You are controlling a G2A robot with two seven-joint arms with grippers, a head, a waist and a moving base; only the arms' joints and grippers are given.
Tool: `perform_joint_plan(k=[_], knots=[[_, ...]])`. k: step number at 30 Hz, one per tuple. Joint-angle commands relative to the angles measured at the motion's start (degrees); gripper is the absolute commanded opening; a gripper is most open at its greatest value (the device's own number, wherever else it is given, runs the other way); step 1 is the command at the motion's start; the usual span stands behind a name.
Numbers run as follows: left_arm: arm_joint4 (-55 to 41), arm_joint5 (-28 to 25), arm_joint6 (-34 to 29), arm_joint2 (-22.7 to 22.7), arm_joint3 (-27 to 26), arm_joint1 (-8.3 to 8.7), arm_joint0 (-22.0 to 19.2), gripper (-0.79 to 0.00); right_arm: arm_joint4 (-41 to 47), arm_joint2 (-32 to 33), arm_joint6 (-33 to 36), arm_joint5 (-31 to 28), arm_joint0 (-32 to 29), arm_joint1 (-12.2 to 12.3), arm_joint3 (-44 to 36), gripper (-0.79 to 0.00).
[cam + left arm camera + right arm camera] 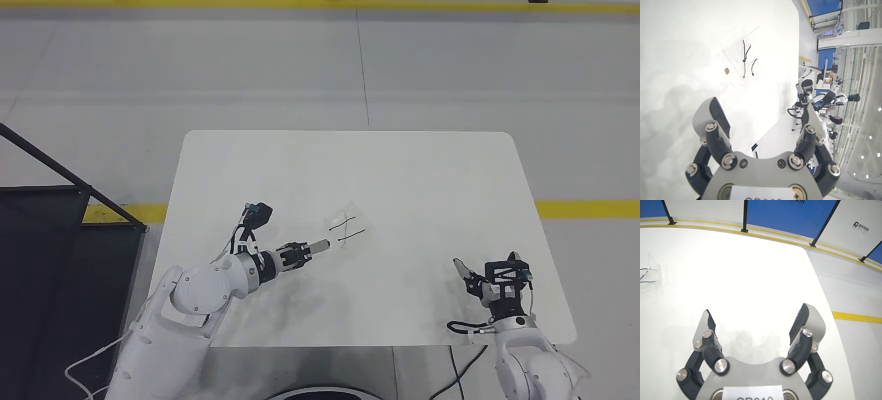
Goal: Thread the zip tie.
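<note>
At the left edge of the top view stands a dark panel [40, 260]. Just left of the frame's middle, my left gripper [322, 244] sits high over the white table [430, 170]. Its fingers are spread apart around nothing, tips aimed right and slightly up. Just beside them, at centre, the zip tie [744, 51] lies as thin black strands on a small clear plate [331, 222], the long axis slanting from lower left to upper right. A brown speck [727, 71] sits on the table near the plate. At lower right, well apart, my right gripper [488, 266] is spread wide too, empty.
</note>
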Motion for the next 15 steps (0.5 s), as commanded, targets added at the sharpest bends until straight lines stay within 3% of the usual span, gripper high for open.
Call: perform_joint_plan(k=[1, 15], knots=[[0.0, -0.2, 0.2, 0.1, 0.0, -0.01, 0.1, 0.0, 0.0, 0.0, 0.0, 0.0, 0.0, 0.0, 0.0, 0.0], [-2.7, 3.7, 8.2, 4.0, 2.2, -0.95, -2.3, 0.0, 0.0, 0.0, 0.0, 0.0, 0.0, 0.0, 0.0, 0.0]])
